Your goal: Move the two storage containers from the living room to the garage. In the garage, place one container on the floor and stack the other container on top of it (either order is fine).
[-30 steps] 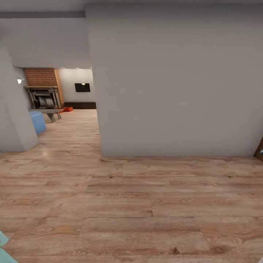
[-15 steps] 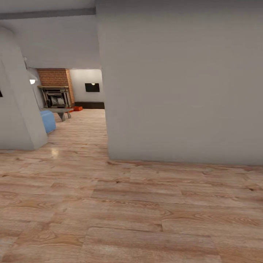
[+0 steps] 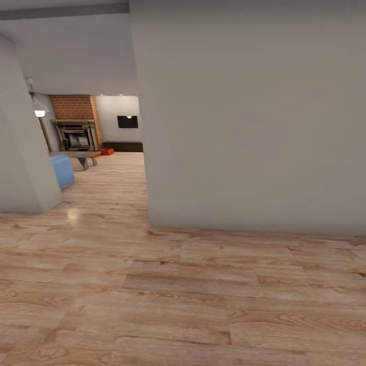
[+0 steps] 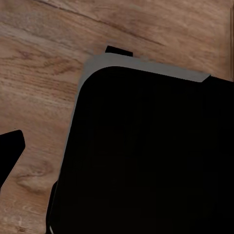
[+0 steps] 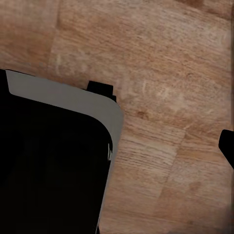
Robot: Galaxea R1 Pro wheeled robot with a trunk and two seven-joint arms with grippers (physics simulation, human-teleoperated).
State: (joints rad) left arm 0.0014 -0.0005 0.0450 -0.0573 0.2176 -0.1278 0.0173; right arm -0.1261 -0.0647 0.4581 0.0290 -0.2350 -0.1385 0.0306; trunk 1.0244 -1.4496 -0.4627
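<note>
Left gripper: a single dark fingertip (image 4: 10,146) shows at the edge of the left wrist view, so whether it is open or closed cannot be told; it holds nothing that can be seen. Right gripper: likewise one dark fingertip (image 5: 227,146) at the frame edge, state not readable. Under both wrists: a black rounded body with a grey rim (image 4: 146,161), part of the robot itself, over a light wood-plank floor (image 5: 161,63). Ahead, head view: the same plank floor (image 3: 178,284) runs up to a broad plain grey wall (image 3: 254,117) filling the right and centre. Left of it, an opening leads to the living room (image 3: 101,147) far off. In that room: a brick fireplace (image 3: 76,127) at the far end, a low grey table (image 3: 76,155) before it, a blue sofa corner (image 3: 62,170) nearer on the left, a dark screen (image 3: 127,121) on the far wall, a lit pendant lamp (image 3: 39,113). Storage containers (image 3: 105,151): one small red-orange shape on the floor, just right of the table, far from the robot; too small to tell whether it is one bin or two.
</note>
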